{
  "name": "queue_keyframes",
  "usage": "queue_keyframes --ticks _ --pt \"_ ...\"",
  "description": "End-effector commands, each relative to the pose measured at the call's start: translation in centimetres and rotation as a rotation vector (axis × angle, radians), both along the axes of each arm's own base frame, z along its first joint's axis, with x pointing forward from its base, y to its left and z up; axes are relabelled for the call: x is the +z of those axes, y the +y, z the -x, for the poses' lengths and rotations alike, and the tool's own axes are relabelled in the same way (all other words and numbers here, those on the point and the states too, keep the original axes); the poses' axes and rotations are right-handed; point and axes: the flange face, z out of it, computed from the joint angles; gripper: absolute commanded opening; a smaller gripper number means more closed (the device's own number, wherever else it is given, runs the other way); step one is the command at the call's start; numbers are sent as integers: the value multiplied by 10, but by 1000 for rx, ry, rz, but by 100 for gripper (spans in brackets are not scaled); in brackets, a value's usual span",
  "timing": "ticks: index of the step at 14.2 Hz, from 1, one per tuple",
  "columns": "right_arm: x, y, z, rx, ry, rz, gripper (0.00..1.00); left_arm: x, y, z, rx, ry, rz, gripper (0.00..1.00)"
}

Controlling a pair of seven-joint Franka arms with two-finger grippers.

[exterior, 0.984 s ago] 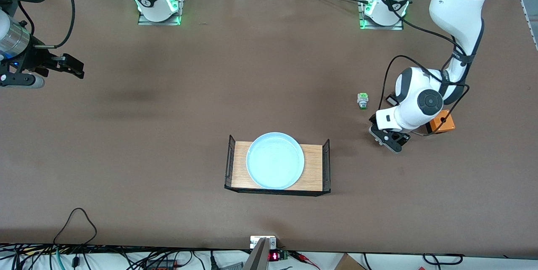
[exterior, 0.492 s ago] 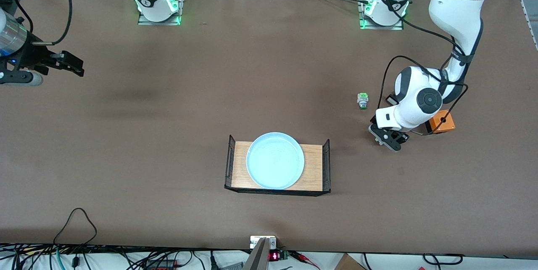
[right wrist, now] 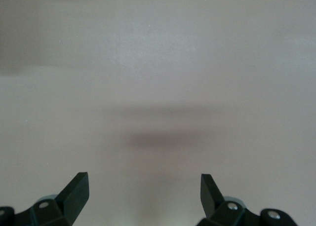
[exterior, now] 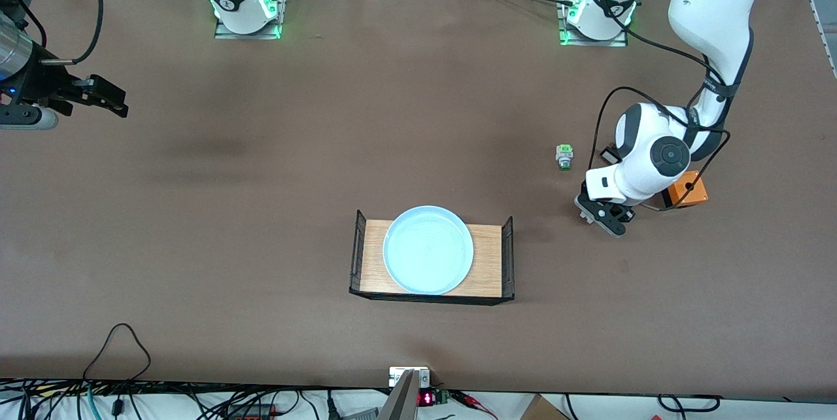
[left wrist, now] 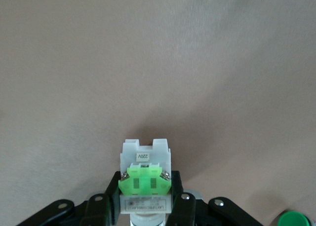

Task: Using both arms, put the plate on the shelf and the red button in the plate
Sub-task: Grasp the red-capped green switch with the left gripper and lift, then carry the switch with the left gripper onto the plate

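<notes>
While the right end effector [exterior: 108,98] hangs with fingers spread wide and empty over bare table [exterior: 261,178] at the right arm's end, the plate [exterior: 428,249] rests on a wooden tray [exterior: 487,263] mid-table. Toward the left arm's end lies a green-capped switch [exterior: 564,157], and just beside it the left end effector [exterior: 605,214] is clamped on the red button [left wrist: 145,179], low at the table.

So the plate [exterior: 428,250] sat on a tray [exterior: 490,263] mid-surface. Toward the left arm's end from that tray, and farther from the front camera, lay a green-capped switch [exterior: 564,156], with an orange box [exterior: 686,190] past it.
</notes>
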Motion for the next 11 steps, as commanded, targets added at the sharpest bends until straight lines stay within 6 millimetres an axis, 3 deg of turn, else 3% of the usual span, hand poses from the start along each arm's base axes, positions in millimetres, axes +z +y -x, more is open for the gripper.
queue_keyframes --ticks 1,3,6,8,9,10,11 --pt "5 -5 3 -5 22 -5 100 60 -6 -14 -14 6 -9 26" --pt "3 -6 5 -10 43 -5 100 101 -13 -34 43 37 -4 26" --pt "4 -8 5 -12 42 -10 100 175 -63 -52 216 101 11 26" --pt "4 -6 6 -9 40 -10 100 219 -101 -49 316 131 20 26" --pt "4 -6 6 -9 42 -10 100 261 -133 -40 410 149 25 26" --pt "5 -6 5 -9 37 -10 100 283 -156 -38 484 130 53 29" --pt "4 -6 5 -9 34 -10 100 291 -170 -34 507 132 78 29"
